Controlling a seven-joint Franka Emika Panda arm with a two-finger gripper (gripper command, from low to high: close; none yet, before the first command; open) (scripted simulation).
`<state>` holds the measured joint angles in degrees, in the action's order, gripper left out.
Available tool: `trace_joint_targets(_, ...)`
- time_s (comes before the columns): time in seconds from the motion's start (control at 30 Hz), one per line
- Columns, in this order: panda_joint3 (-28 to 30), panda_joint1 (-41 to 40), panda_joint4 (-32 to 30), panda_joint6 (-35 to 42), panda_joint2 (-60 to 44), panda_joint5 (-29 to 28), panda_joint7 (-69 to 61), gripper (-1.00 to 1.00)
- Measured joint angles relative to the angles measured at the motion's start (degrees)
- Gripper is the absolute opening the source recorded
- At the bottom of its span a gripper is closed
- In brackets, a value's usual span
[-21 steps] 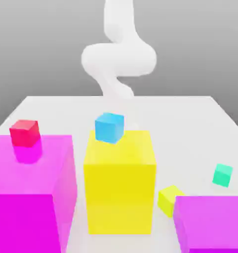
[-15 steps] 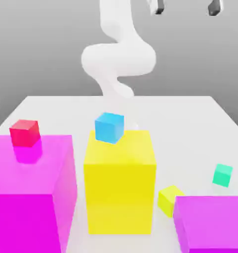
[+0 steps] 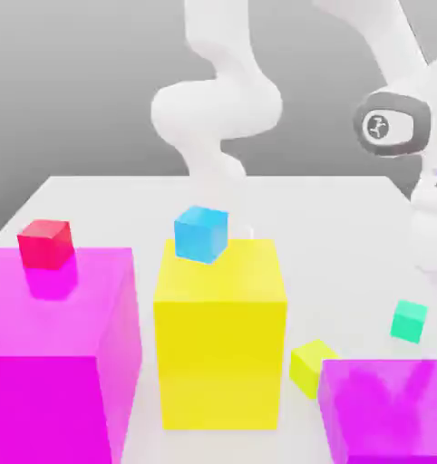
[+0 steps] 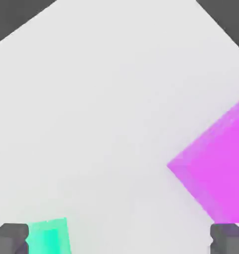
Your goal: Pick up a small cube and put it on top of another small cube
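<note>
Teal-green small cube [image 3: 409,322] sits on the white bench [image 3: 340,231], near the exterior view's right edge, behind the low magenta block [image 3: 385,399] and well apart from the big yellow block [image 3: 220,353]. The end effector [image 4: 119,240] is open, its two fingers wide apart, with the cube beside one of them in the hand view; whether they touch, I cannot tell. At the exterior view's right the arm [image 3: 385,41] reaches down, its hand end hanging above and behind the cube. The cube lies flat, turned slightly askew to the exterior view; its sides look about equal, giving no clear long axis. A small blue cube [image 3: 201,235] rests on the yellow block, a red cube [image 3: 46,245] on the large magenta block [image 3: 50,362], and a small yellow cube [image 3: 315,367] on the bench between the yellow and low magenta blocks.
</note>
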<state>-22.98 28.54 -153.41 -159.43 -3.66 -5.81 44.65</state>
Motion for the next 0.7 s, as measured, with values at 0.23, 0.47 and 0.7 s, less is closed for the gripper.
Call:
trace_joint_targets(0.23,11.42,10.62,1.37,-10.17,-14.82,-14.09,10.22,0.00)
trace_joint_targets(0.47,13.51,12.39,1.81,-11.69,-16.68,-15.67,11.48,-1.00)
trace_joint_targets(0.7,4.38,5.92,-1.02,-2.79,-4.75,-3.15,1.98,-1.00)
